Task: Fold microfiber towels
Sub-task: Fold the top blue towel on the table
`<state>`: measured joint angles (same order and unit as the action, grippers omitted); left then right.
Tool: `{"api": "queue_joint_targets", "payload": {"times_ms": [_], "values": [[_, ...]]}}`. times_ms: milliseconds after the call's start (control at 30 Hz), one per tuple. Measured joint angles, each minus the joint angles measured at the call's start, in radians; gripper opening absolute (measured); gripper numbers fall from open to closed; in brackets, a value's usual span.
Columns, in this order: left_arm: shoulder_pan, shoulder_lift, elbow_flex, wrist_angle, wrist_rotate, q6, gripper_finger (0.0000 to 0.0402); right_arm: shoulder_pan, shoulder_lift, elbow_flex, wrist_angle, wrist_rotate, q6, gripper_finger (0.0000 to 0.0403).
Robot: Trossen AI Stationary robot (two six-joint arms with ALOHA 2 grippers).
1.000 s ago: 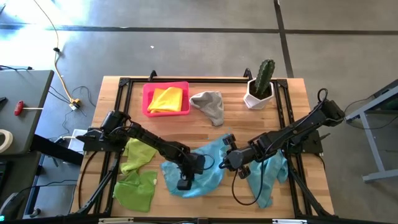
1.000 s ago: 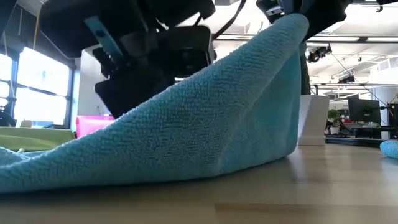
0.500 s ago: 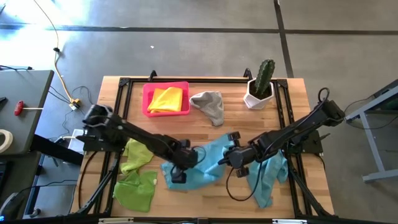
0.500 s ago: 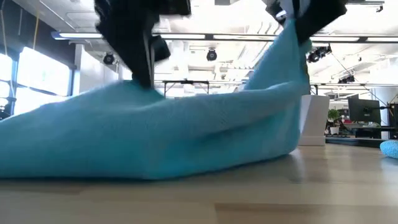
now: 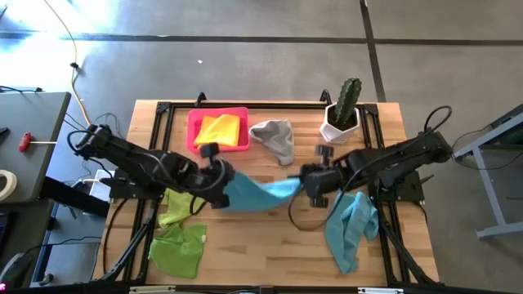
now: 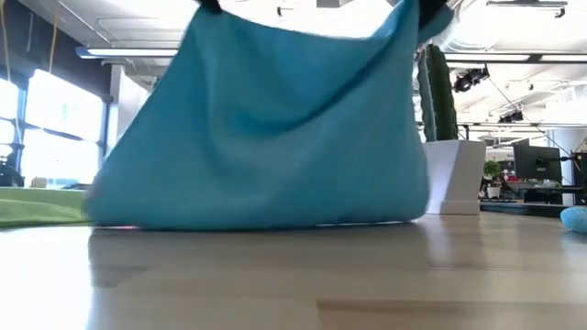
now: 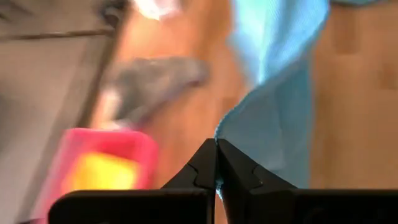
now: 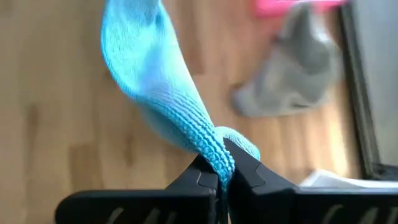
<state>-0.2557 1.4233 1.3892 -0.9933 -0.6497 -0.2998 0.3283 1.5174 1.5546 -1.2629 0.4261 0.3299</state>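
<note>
The table is being worked over by both arms, which are meeting near its middle. A blue towel is being held stretched between them above the wood; in the low view it is hanging as a broad sheet with its lower edge at or just above the table.

A second blue towel is lying crumpled at the near right. A green towel is lying at the near left corner, and a lime towel is lying just beyond it, under the left arm. A grey towel is lying bunched at the far middle, just right of the pink tray, in which a yellow towel is resting. A potted cactus is standing at the far right.

The left gripper is being kept closed on the left corner of the stretched towel; in its wrist view the fingers are pinching the cloth's edge tightly. The right gripper is being kept closed on the right corner, its fingers clamping a rolled fold of the cloth.
</note>
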Motion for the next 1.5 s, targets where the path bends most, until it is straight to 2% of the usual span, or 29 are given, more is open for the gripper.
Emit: {"api": "queue_joint_targets", "payload": {"times_ms": [167, 333, 400, 533, 600, 733, 900, 1133, 1400, 1500], "values": [[0.003, -0.052, 0.007, 0.036, -0.178, 0.049, 0.0000, -0.064, 0.001, 0.090, -0.069, 0.118, 0.095, 0.0000], [0.022, -0.061, 0.006, 0.018, -0.284, 0.073, 0.0000, -0.138, 0.003, 0.168, -0.090, 0.136, 0.110, 0.0000], [0.032, -0.064, 0.004, 0.007, -0.286, 0.070, 0.0000, -0.171, 0.003, 0.193, -0.095, 0.093, 0.098, 0.0000], [0.054, -0.065, 0.004, 0.010, -0.217, 0.100, 0.0000, -0.228, 0.003, 0.225, -0.133, -0.128, -0.055, 0.0000], [0.062, -0.065, 0.004, 0.009, -0.261, 0.102, 0.0000, -0.243, 0.003, 0.226, -0.156, -0.135, -0.084, 0.0000], [0.093, -0.069, 0.004, 0.007, -0.307, 0.101, 0.0000, -0.285, 0.003, 0.205, -0.238, -0.064, -0.136, 0.0000], [0.129, -0.084, 0.004, -0.014, -0.265, 0.075, 0.0000, -0.294, 0.004, 0.139, -0.314, 0.011, -0.266, 0.0000], [0.160, -0.083, 0.004, -0.040, -0.215, 0.067, 0.0000, -0.275, 0.005, 0.073, -0.308, 0.096, -0.444, 0.0000], [0.226, -0.083, 0.004, -0.043, -0.294, 0.101, 0.0000, -0.281, 0.005, 0.073, -0.306, 0.282, -0.575, 0.0000], [0.248, -0.083, 0.004, -0.043, -0.334, 0.128, 0.0000, -0.289, 0.005, 0.073, -0.300, 0.359, -0.574, 0.0000]]}}
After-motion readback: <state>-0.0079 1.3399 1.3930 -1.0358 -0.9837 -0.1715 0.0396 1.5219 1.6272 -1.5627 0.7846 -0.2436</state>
